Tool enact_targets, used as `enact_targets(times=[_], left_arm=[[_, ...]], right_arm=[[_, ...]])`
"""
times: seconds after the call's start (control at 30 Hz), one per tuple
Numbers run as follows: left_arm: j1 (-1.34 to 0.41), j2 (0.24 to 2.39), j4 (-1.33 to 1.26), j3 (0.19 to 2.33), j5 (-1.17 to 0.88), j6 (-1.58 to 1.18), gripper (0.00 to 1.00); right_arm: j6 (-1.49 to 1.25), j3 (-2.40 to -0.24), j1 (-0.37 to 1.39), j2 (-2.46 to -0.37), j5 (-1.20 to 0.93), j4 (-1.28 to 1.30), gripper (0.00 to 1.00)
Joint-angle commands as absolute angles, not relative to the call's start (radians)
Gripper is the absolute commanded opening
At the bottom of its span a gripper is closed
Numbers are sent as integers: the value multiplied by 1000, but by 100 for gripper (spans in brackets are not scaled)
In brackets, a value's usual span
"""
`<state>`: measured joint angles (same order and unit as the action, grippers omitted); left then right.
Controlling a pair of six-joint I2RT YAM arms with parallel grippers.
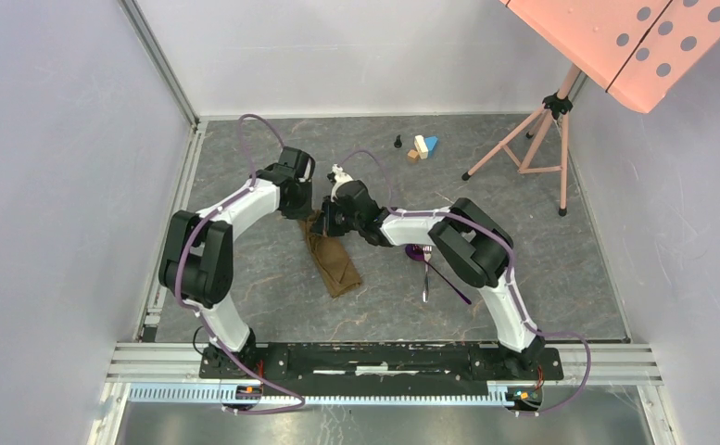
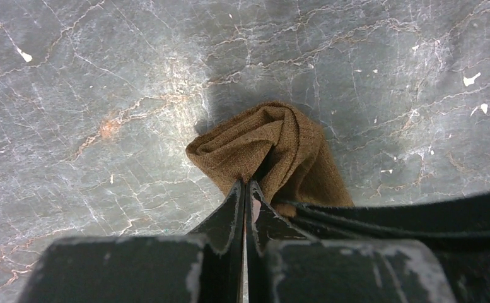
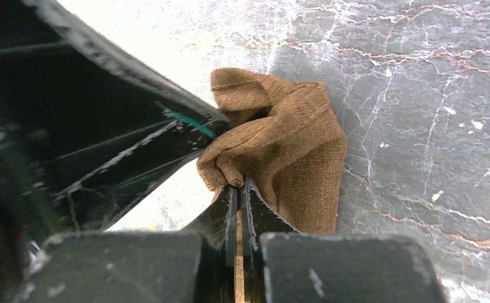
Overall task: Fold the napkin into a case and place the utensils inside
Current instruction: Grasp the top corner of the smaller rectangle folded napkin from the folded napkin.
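The brown napkin [image 1: 334, 261] lies folded as a narrow strip in the middle of the table, its far end lifted and bunched. My left gripper [image 1: 311, 215] is shut on that far end; in the left wrist view its jaws pinch the cloth [image 2: 274, 142] at the gripper tip [image 2: 246, 184]. My right gripper [image 1: 328, 221] is shut on the same end from the right; in the right wrist view the cloth [image 3: 292, 151] bulges from its tip [image 3: 239, 184]. The purple-bowled spoon [image 1: 418, 252] and the silver fork [image 1: 426, 271] lie right of the napkin.
Small coloured toy blocks [image 1: 421, 146] sit at the back of the table. A pink stand's tripod legs [image 1: 532, 148] stand at the back right. The right arm's elbow [image 1: 467, 243] hangs just beside the utensils. Walls close in the left and back sides.
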<state>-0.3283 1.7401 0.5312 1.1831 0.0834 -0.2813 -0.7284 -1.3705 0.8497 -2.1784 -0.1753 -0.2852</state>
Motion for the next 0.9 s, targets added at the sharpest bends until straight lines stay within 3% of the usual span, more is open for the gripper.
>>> enact_targets(times=[0.0,0.2,0.33,0.5,0.63,0.87], left_arm=[[-313,1684,513,1174,13,-267,2],[-285,1672,529,1156,-46,-291,2],[-276,1673,520,1155,-58,-294,2],[-250,1672,535,1149,-40,-301,2],[-223,1676,553,1153,-37,-328,2],[-213,1700,555,1155,-90,-353,2]], right_arm=[[-769,-1409,845,-2226,-210,-356,0],[-717,-1445,836,-2266,-197,-353,0],[-666,-1524,835,-2334,-306,-369,0],[-594,-1380,811,-2206,-343,-431,6],[-566,-1307,788,-2128,-393,-461,0],[-559,-1338,766,-2127,-424,-400,0]])
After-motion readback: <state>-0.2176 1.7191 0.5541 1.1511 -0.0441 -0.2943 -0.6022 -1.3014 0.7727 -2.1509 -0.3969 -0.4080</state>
